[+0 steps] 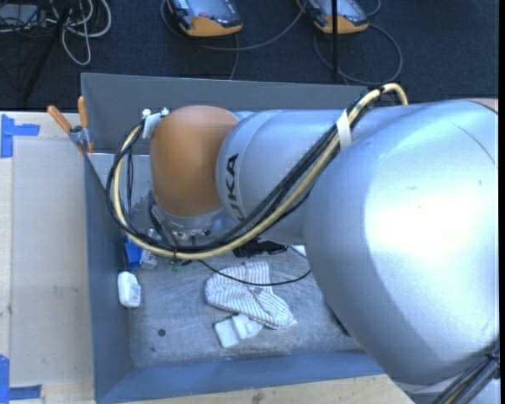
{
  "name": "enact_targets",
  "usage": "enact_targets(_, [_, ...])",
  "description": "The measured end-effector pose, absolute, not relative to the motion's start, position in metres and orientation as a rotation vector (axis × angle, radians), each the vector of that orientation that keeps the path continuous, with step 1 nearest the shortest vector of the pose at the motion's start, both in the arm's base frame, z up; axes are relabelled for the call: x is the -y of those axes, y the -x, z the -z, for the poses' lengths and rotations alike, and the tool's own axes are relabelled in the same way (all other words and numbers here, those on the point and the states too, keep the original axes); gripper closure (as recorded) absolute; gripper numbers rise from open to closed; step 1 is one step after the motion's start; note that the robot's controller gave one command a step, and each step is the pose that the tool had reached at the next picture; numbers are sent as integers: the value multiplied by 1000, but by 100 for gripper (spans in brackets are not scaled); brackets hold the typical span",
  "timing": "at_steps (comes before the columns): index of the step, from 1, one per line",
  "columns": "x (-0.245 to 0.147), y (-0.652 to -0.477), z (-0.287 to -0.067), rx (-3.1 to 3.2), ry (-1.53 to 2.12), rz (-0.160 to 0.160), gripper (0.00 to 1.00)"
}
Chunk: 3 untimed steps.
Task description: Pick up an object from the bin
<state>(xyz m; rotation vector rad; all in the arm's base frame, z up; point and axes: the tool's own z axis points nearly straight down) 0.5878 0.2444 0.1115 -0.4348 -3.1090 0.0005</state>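
The arm (387,225) is seen reaching in across the bin (105,326), its broad silver body stretched above and to the right of the striped cloth (248,301). The wrist is bent downward, up and to the left of the cloth. It is capped by the orange cover (189,158), and yellow and black cables (122,200) are looped round it. The gripper (170,257) is carried low, up-left of the cloth, and is masked by the wrist, so wide or narrow cannot be told. A small blue thing (135,251) is found just beside it, farther left of the cloth, near the bin's wall. A white capsule-like thing (129,289) is spotted well left of the cloth. A white block (236,329) is tucked just below the cloth, and a black thing (265,247) is lying just above it.
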Motion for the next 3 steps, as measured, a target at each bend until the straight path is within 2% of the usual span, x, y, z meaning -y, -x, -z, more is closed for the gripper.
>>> enact_targets(1, [-244, -588, -111, 3109, 436, 0, 100])
enact_targets(2, [-241, -556, -115, 3122, 335, -4, 100])
enact_targets(3, [-227, -531, -128, 3123, 282, -3, 100])
